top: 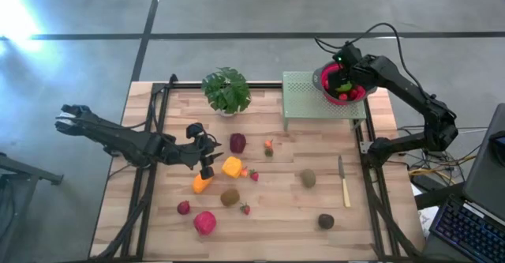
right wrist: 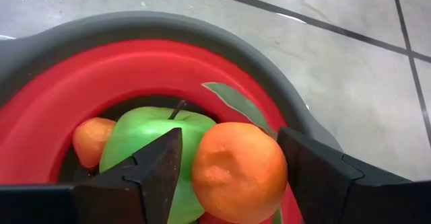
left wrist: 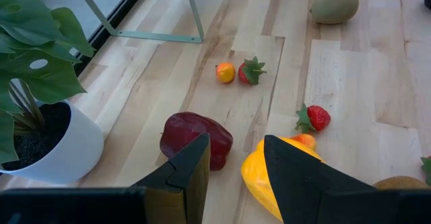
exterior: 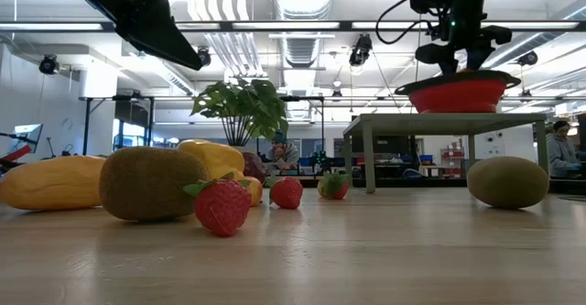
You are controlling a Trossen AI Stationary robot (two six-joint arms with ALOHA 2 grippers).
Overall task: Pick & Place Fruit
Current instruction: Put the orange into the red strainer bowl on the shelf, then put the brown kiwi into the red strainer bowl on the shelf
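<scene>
Reaching over the red bowl (top: 345,85) on the pale green perforated shelf (top: 304,99) at the table's far right corner, the right arm bends in from the right edge, its wrist tipped down. The right gripper (right wrist: 229,167) hangs above the bowl's hollow with its dark fingers apart on either side of a dimpled orange (right wrist: 239,171); I cannot tell whether they touch it. Below the orange, inside the bowl, lie a glossy green apple (right wrist: 145,146) with a thin stem and a smaller orange fruit (right wrist: 91,140). The bowl has a smooth red lining and a grey rim.

Stretched low across the wooden table (top: 316,231) from its left edge, the left arm ends near the table's middle. The left gripper (left wrist: 236,167) hovers with its fingers slightly apart, holding nothing, above a lumpy maroon fruit (left wrist: 195,140) and a smooth yellow pepper (left wrist: 266,180).

More fruit is scattered on the slatted wood: small red strawberries (left wrist: 316,118) with green caps, a fuzzy brown kiwi (top: 308,178), an orange carrot-shaped piece (top: 202,184), and a round red fruit (top: 204,222) near the front edge. A leafy plant (top: 226,89) in a white pot stands at the far edge. A knife (top: 344,185) lies right of the kiwi.
</scene>
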